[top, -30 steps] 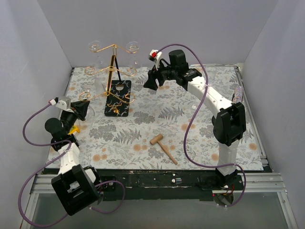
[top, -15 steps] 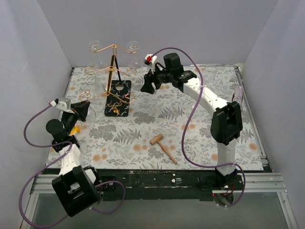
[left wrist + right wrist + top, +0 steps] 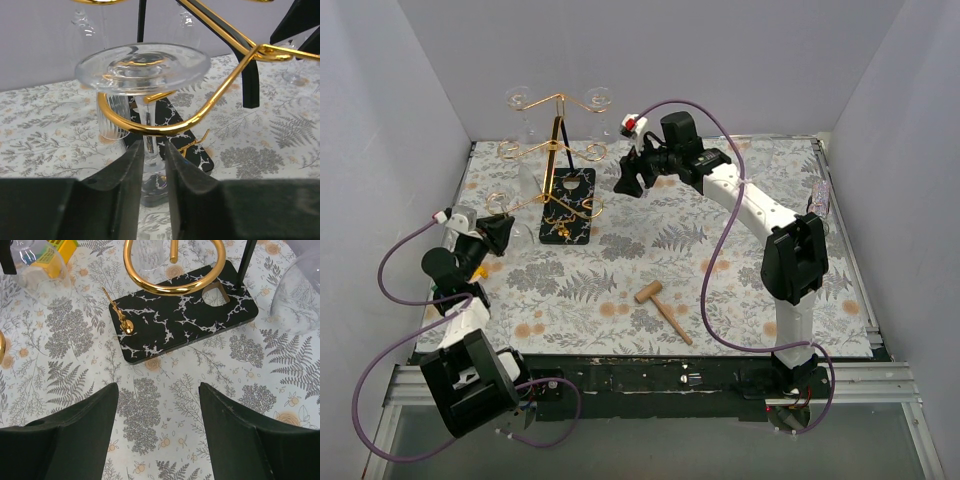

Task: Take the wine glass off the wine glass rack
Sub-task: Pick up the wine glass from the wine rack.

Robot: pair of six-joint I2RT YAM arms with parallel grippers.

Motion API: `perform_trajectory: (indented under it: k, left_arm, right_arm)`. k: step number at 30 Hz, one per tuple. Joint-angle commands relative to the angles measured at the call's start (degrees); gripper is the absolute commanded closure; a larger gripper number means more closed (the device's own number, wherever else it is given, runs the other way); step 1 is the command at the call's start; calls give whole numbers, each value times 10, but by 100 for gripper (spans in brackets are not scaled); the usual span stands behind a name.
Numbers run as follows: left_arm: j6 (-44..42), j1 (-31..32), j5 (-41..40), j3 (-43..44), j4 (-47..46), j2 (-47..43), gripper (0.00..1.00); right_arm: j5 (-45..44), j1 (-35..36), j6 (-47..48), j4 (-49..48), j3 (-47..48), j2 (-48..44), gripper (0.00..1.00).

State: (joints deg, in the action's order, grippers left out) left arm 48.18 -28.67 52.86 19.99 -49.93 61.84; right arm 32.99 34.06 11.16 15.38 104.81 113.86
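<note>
The wine glass rack [image 3: 558,150] is a gold wire stand on a black base [image 3: 568,205], at the back left of the mat. A clear wine glass [image 3: 142,64] hangs upside down in the low left scroll arm [image 3: 150,129], its foot resting on the gold curl. My left gripper [image 3: 150,148] is slightly open around the stem just below that curl; in the top view it [image 3: 501,231] sits at the rack's left. My right gripper [image 3: 625,180] hovers open right of the rack, with only mat between its fingers [image 3: 158,386] and the black base [image 3: 185,320] ahead.
Two more glasses [image 3: 520,100] [image 3: 599,98] hang from the rack's upper arms. A wooden mallet [image 3: 663,306] lies on the fern-print mat [image 3: 740,270] near the front centre. A small yellow object [image 3: 475,270] sits by the left arm. Grey walls close three sides.
My right arm has barely moved. My left wrist has shifted slightly nearer and lower, still around the stem.
</note>
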Motion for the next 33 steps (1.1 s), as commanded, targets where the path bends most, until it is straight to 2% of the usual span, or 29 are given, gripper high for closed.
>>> perform_trajectory:
  k: [1, 3, 5, 10, 12, 13, 15, 16, 25, 28, 33]
  left_arm:
    - [-12, 10, 21, -8, -45, 9, 71]
    - [-16, 13, 21, -10, -45, 13, 63]
    - [-26, 14, 21, -11, -39, 14, 62]
    - [-31, 15, 10, -18, -39, 11, 73]
    - [-27, 15, 2, -21, -41, 8, 75]
    - [-22, 14, -10, -25, -46, 6, 72]
    - [-14, 14, -36, -33, -60, 6, 59]
    - [-15, 14, -41, -35, -63, 6, 56]
    - [-17, 15, -92, -39, -96, 18, 52]
    - [-17, 15, -94, -36, -105, 28, 51]
    - [-28, 15, -79, -35, -106, 40, 60]
  right_arm:
    - [-14, 11, 12, 2, 32, 6, 26]
    - [-17, 14, 14, 3, 35, 7, 26]
    - [-21, 15, 15, 3, 35, 8, 25]
    - [-24, 17, 14, 3, 34, 8, 25]
    - [-24, 17, 14, 3, 33, 8, 25]
    - [-23, 17, 14, 2, 33, 9, 25]
    - [-21, 17, 14, 0, 31, 10, 25]
    - [-20, 17, 13, -1, 31, 12, 25]
    - [-21, 19, 10, -4, 29, 12, 25]
    - [-25, 22, 9, -4, 29, 12, 25]
    - [-28, 26, 11, -3, 29, 14, 25]
